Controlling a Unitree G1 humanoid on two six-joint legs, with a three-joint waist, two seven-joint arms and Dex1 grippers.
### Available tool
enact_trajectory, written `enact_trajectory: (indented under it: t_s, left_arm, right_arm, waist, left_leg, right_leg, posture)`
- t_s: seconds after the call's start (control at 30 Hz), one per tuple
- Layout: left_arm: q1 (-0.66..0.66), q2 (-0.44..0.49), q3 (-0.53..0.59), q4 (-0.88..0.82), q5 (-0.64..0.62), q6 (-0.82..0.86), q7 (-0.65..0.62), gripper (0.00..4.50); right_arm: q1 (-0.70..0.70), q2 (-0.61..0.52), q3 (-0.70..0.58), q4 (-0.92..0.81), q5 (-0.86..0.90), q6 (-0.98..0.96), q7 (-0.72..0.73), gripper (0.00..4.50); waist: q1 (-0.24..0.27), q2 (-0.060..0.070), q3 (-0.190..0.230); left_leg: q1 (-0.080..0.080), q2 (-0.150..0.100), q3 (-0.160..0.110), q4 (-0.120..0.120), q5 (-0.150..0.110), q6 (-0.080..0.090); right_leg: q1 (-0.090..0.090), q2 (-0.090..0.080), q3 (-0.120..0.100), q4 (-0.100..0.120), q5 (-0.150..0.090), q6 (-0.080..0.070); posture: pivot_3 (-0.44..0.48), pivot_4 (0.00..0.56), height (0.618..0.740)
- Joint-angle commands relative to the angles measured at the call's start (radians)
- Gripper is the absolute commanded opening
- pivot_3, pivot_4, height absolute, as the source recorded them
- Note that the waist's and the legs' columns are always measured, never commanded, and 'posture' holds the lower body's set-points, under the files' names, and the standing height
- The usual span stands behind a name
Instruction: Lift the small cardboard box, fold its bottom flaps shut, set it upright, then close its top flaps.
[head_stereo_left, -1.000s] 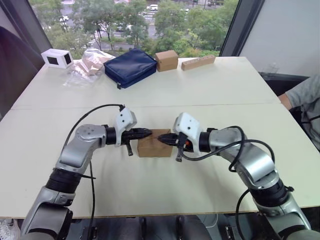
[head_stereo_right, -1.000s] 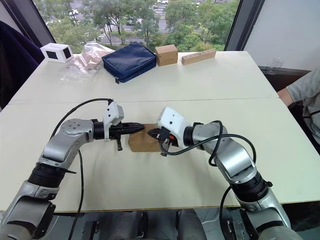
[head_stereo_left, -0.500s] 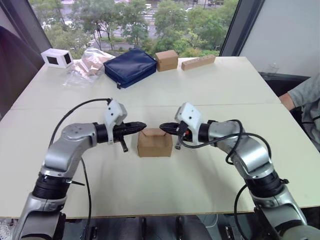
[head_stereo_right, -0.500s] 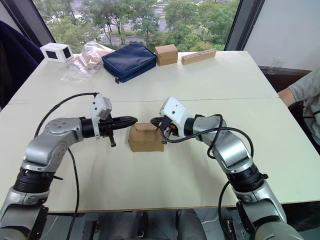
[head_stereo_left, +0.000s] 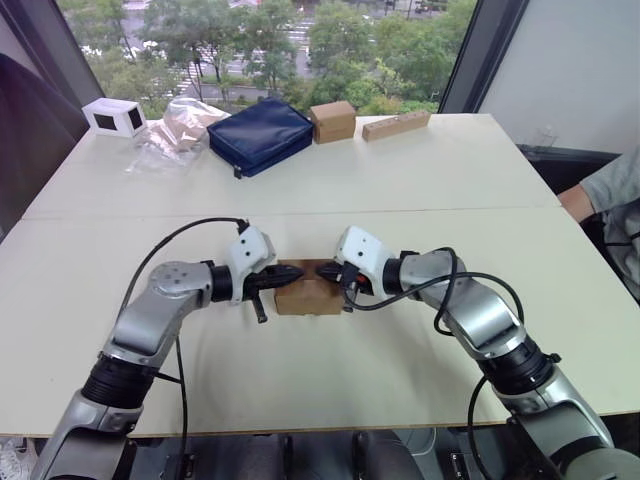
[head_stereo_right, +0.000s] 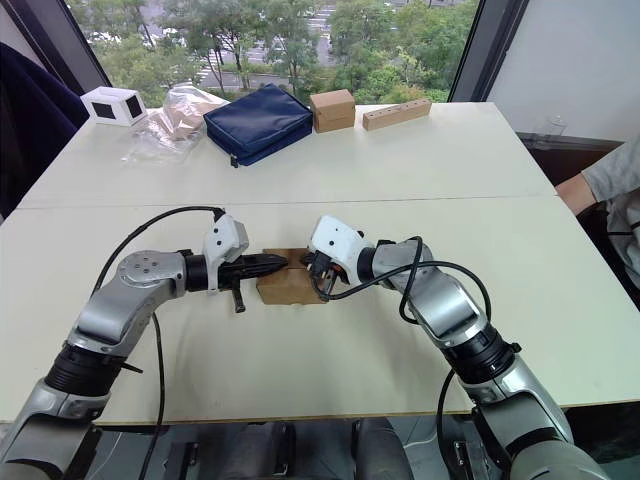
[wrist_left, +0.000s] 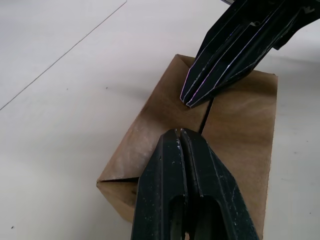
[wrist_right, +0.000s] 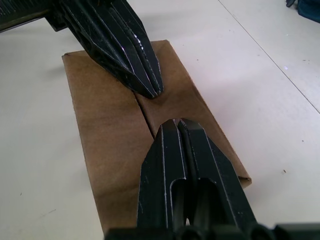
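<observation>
**Both grippers press the top flaps flat**

The small cardboard box (head_stereo_left: 309, 288) stands upright near the middle of the table (head_stereo_left: 420, 190), its top flaps (wrist_left: 235, 115) now lying flat with one seam between them. Half a second ago a flap stood raised and both grippers hung apart from the box; now the left gripper (head_stereo_left: 290, 272) and right gripper (head_stereo_left: 326, 271) have come in, fingers pressed together, holding nothing, tips resting on the top from opposite sides. In my judgement, closing is nearly complete. The cardboard is plain matte brown, faintly scuffed, with crisp edges. Farther back lie a blue pouch (head_stereo_left: 260, 134) and another brown box (head_stereo_left: 333, 120).
</observation>
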Motion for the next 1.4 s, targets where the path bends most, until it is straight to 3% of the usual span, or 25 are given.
enact_trajectory:
  t_s: [0.03,0.17,0.3,0.43,0.53,0.77,0.93,1.4]
  left_arm:
    - [0.009,-0.012,0.031,-0.016,-0.023,0.027,0.023,0.06]
    - [0.002,-0.037,0.132,-0.052,-0.109,0.081,0.068,0.06]
    - [0.039,0.013,0.283,-0.143,-0.209,0.227,0.142,0.06]
    - [0.137,0.079,0.369,-0.219,-0.285,0.34,0.15,0.06]
    - [0.298,0.093,0.454,-0.308,-0.352,0.39,0.152,0.06]
    - [0.607,0.148,0.534,-0.417,-0.385,0.368,0.085,0.06]
    - [0.729,0.174,0.559,-0.434,-0.382,0.337,0.055,0.06]
    - [0.671,0.178,0.547,-0.382,-0.421,0.338,0.062,0.06]
  right_arm:
    - [-0.01,0.003,-0.027,-0.001,-0.007,-0.007,-0.007,0.0]
    - [0.006,0.032,-0.132,-0.036,0.079,-0.03,-0.001,0.0]
    - [0.059,0.057,-0.399,-0.134,0.296,0.036,-0.008,0.0]
    - [0.145,-0.028,-0.528,-0.222,0.428,0.141,0.022,0.0]
    - [0.282,-0.13,-0.593,-0.3,0.511,0.23,0.059,0.0]
    - [0.53,-0.259,-0.677,-0.386,0.616,0.303,0.097,0.0]
    - [0.667,-0.304,-0.687,-0.374,0.607,0.261,0.127,0.0]
    - [0.688,-0.316,-0.633,-0.335,0.59,0.178,0.124,0.0]
  waist:
    - [0.0,0.0,0.0]
    - [0.0,0.0,0.0]
    - [0.0,0.0,0.0]
    - [0.001,0.0,0.0]
    - [0.002,0.0,0.0]
    - [0.002,0.0,0.0]
    - [0.007,0.001,0.0]
    - [0.006,0.001,0.0]
  left_leg:
    - [0.0,0.0,0.0,0.0,0.0,0.0]
    - [0.0,0.0,0.0,0.0,0.0,0.0]
    - [-0.001,0.001,-0.001,0.0,0.0,0.0]
    - [-0.001,0.0,0.0,-0.001,0.0,0.0]
    - [0.0,0.001,-0.001,-0.001,-0.001,0.001]
    - [0.002,0.003,-0.001,-0.002,-0.001,0.001]
    - [0.006,0.004,-0.001,-0.004,-0.001,0.002]
    - [0.008,0.004,-0.001,-0.005,-0.002,0.002]
  right_leg:
    - [0.0,0.0,0.0,0.0,0.0,0.0]
    - [0.0,0.0,0.0,0.0,0.0,0.0]
    - [-0.001,0.0,0.0,0.0,0.0,0.0]
    - [0.0,-0.001,0.0,-0.001,0.0,0.0]
    - [0.001,-0.002,0.0,-0.002,0.0,0.0]
    - [0.004,-0.003,0.001,-0.004,0.0,-0.001]
    - [0.011,-0.004,0.0,-0.012,-0.002,-0.005]
    - [0.015,-0.006,0.0,-0.017,-0.003,-0.005]
  posture:
    - [0.0,0.15,0.74]
    - [0.0,0.15,0.74]
    - [0.0,0.15,0.74]
    - [0.0,0.15,0.74]
    - [0.0,0.15,0.74]
    - [0.0,0.15,0.74]
    - [0.0,0.15,0.74]
    - [0.0,0.15,0.74]
